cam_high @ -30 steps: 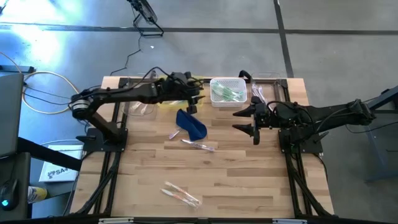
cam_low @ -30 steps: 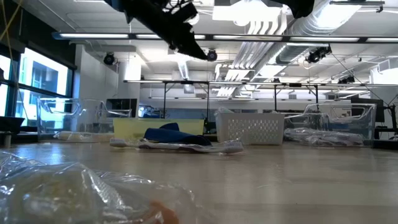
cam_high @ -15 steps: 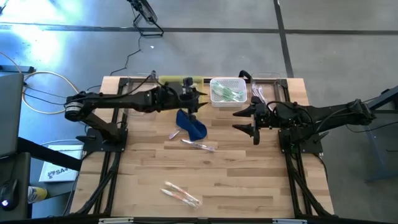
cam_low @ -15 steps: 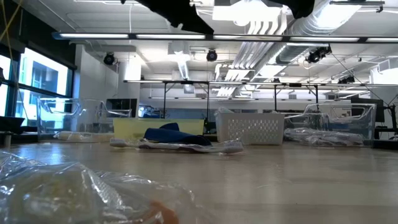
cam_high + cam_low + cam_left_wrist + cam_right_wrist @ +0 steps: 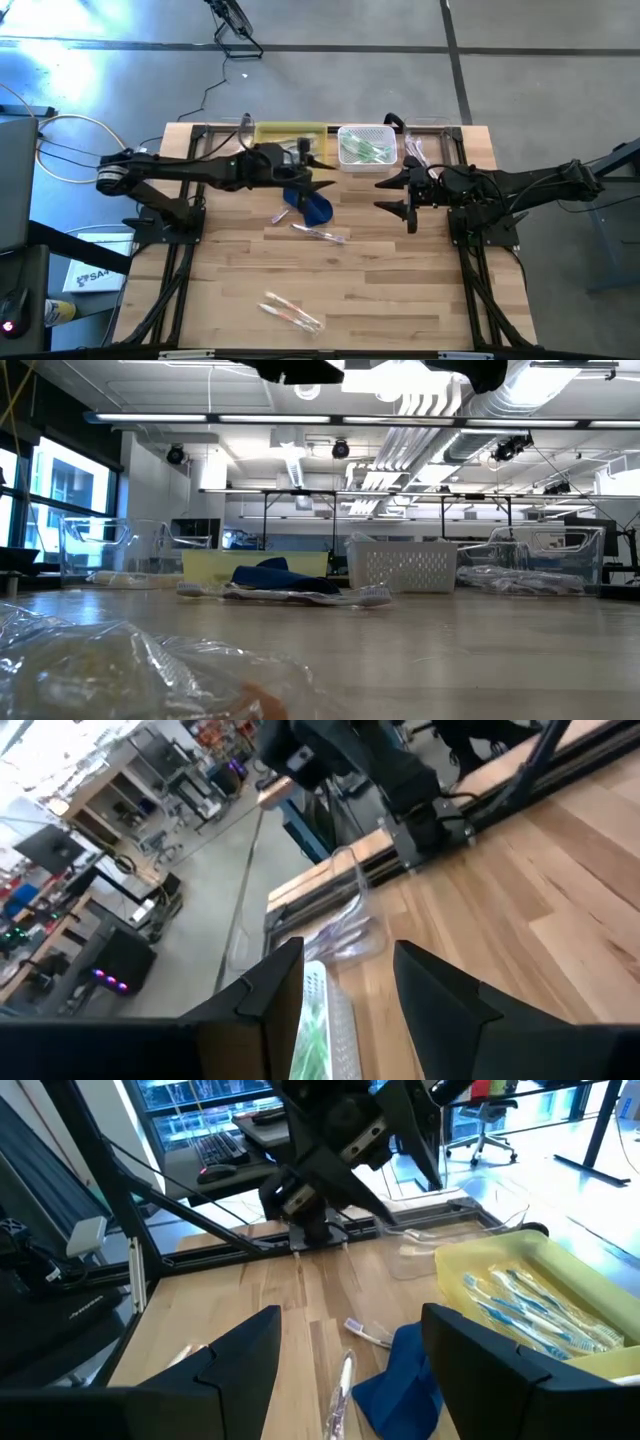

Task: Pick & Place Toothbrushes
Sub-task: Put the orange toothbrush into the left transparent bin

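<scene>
Wrapped toothbrushes lie flat on the wooden table: one (image 5: 320,234) at the middle, one (image 5: 280,216) beside the dark blue pouch (image 5: 311,202), and a bundle (image 5: 291,313) near the front edge. Green toothbrushes fill the white basket (image 5: 366,147). Blue ones lie in the yellow tray (image 5: 290,132). My left gripper (image 5: 318,176) hangs open and empty above the pouch's far end. In the left wrist view nothing is in the gap of the left gripper (image 5: 345,990). My right gripper (image 5: 384,195) stands open and empty in the air right of the pouch, pointing toward it (image 5: 350,1342).
Clear plastic bins stand at the table's far left (image 5: 226,172) and far right (image 5: 428,150). The basket (image 5: 401,565) and yellow tray (image 5: 215,566) line the far edge. Bare wood lies between the middle toothbrush and the front bundle (image 5: 130,670).
My left gripper has swung from over the yellow tray toward the table's near edge, to above the blue pouch. It has risen, leaving the top of the low view, and has rolled a little. Its fingers stay open. My right arm has kept still.
</scene>
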### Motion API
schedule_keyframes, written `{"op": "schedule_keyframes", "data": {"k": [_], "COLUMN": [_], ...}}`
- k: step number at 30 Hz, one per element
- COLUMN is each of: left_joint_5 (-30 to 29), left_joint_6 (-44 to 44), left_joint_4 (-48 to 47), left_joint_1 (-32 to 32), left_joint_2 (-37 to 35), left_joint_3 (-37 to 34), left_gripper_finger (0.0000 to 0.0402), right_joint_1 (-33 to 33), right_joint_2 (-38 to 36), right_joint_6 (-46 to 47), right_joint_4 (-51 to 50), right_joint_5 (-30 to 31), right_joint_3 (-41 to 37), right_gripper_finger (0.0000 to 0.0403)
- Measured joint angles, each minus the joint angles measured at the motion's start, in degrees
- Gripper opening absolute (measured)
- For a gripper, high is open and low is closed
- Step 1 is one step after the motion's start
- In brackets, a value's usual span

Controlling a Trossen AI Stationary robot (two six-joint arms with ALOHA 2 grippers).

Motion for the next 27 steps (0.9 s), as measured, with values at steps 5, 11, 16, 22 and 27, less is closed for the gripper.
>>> {"op": "schedule_keyframes", "data": {"k": [5, 11, 16, 22, 27], "left_joint_5": [1.73, 1.63, 1.72, 1.87, 1.89], "left_joint_6": [-0.23, 0.3, -1.8, -13.16, -17.21], "left_joint_4": [4.35, 10.82, 11.13, 11.79, 11.77], "left_joint_1": [-0.34, -3.2, -6.58, -10.52, -12.39], "left_joint_2": [-4.89, -10.56, -13.72, -13.98, -13.96], "left_joint_3": [-4.67, -11.33, -13.85, -13.9, -13.9], "left_gripper_finger": [0.0152, 0.0152, 0.0152, 0.0152, 0.0152], "right_joint_1": [0.0, 0.0, 0.0, 0.0, 0.0], "right_joint_2": [-0.01, -0.01, -0.01, -0.01, -0.01], "right_joint_6": [-0.07, -0.09, -0.13, -0.15, -0.15], "right_joint_4": [-0.03, -0.08, -0.08, -0.1, -0.1], "right_joint_5": [0.04, 0.02, 0.02, 0.02, -0.02], "right_joint_3": [0.0, 0.0, 0.0, 0.0, 0.0], "right_gripper_finger": [0.0234, 0.0234, 0.0234, 0.0234, 0.0234]}}
